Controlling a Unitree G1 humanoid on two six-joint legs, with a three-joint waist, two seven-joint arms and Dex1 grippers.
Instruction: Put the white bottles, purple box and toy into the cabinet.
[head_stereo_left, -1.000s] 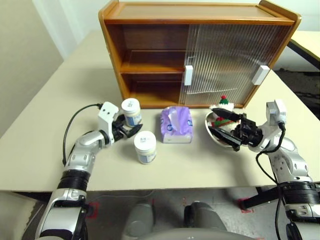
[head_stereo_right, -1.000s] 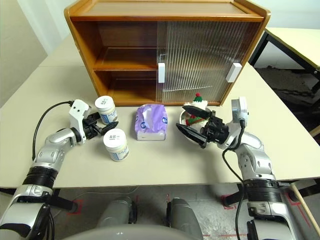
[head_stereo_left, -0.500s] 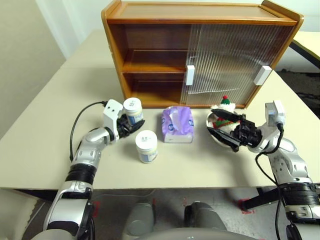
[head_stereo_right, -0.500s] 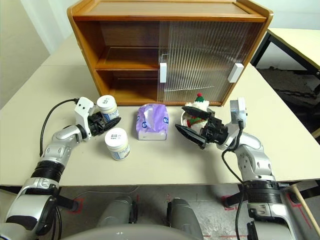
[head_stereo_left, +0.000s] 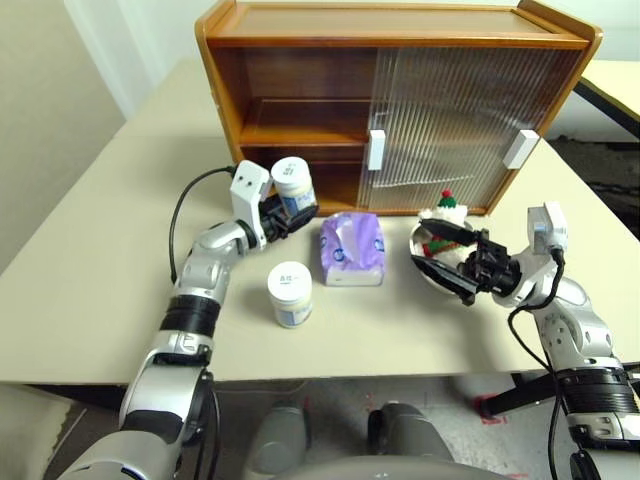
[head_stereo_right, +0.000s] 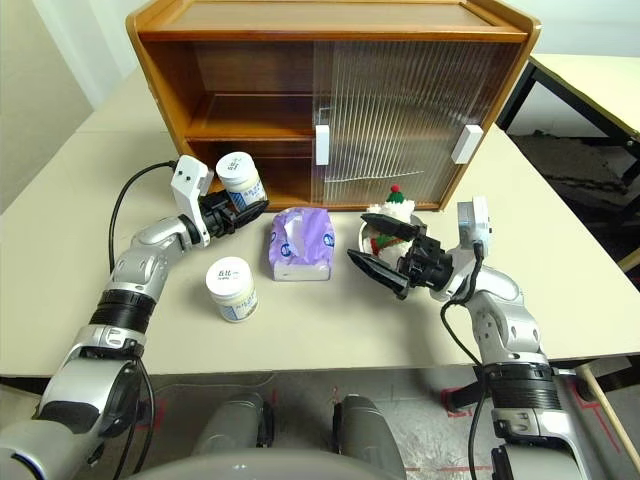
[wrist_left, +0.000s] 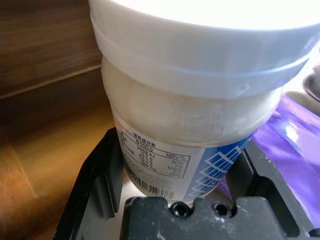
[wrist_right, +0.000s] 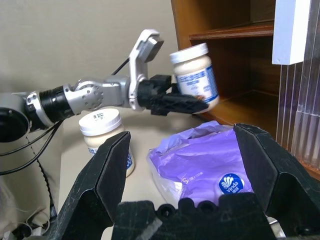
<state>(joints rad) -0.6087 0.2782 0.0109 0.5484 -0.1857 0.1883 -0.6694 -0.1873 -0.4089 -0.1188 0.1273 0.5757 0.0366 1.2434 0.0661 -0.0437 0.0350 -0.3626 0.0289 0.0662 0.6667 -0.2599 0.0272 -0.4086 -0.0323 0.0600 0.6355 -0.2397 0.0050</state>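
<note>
Two short white plastic jars with blue-printed labels: one (head_stereo_left: 293, 186) is clamped in the left claw (head_stereo_left: 283, 210), lifted off the beige worktop (head_stereo_left: 90, 270) before the honey-brown wooden cabinet's (head_stereo_left: 300, 60) open lower shelf; the other jar (head_stereo_left: 289, 293) stands below that claw. One lilac tissue pack (head_stereo_left: 352, 249) lies between the claws. The right claw (head_stereo_left: 450, 262) gapes wide, empty, beside one plush snowman (head_stereo_left: 445, 212).

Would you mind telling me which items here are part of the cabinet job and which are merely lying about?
Belong to the job:
- held white bottle, in the left gripper
- second white bottle, on the table
- purple box
- snowman toy
- cabinet

Just lying about:
- metal dish under the toy
- table
</note>
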